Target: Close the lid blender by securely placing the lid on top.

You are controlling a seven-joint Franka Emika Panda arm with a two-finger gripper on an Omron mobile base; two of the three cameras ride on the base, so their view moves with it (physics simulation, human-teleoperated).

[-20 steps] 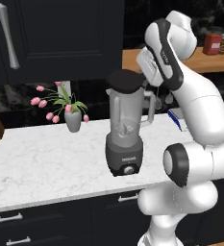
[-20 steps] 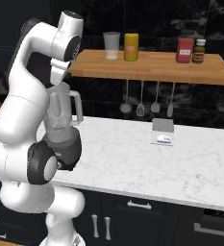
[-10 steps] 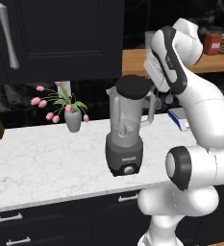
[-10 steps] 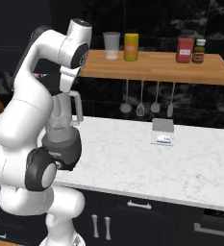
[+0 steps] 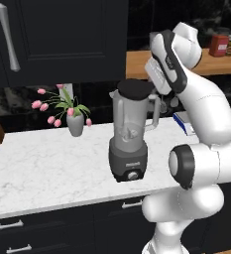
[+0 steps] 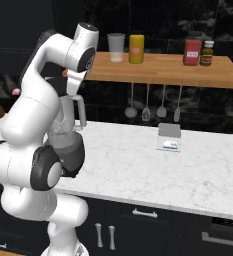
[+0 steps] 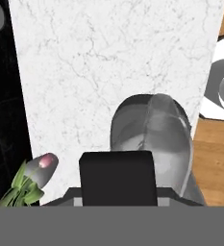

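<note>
barely moved since a second ago, wrist staying by the jar top in the left base view, hand still looking down onto the jar.

rising white from the base, elbow bulking low, forearm arching up beside the shelf. spreading pale and veined under everything: marble counter [image 5: 47, 163]. running along the wall above it: wooden shelf [image 6: 158, 67], carrying a clear cup [image 6: 116, 47], a yellow canister [image 6: 136, 48], a red jar [image 6: 192, 51] and a small brown bottle [image 6: 206, 53].

standing upright on the counter near its front edge: blender [image 5: 131, 134], translucent grey jar over a dark base with a round knob, handle turned toward the arm. held slightly tilted and off-centre at the jar's top: lid [image 5: 135, 88], black, not yet seated.

holding the lid: gripper [image 5: 159, 82]. looking down in the hand view past a dark block onto the grey jar from above.

resting left of the blender, well apart: vase of pink tulips [image 5: 73, 116]. lying right of the arm by the wall: blue-and-white kitchen scale [image 6: 169, 138]. hanging under the shelf: utensils [image 6: 154, 102].
</note>
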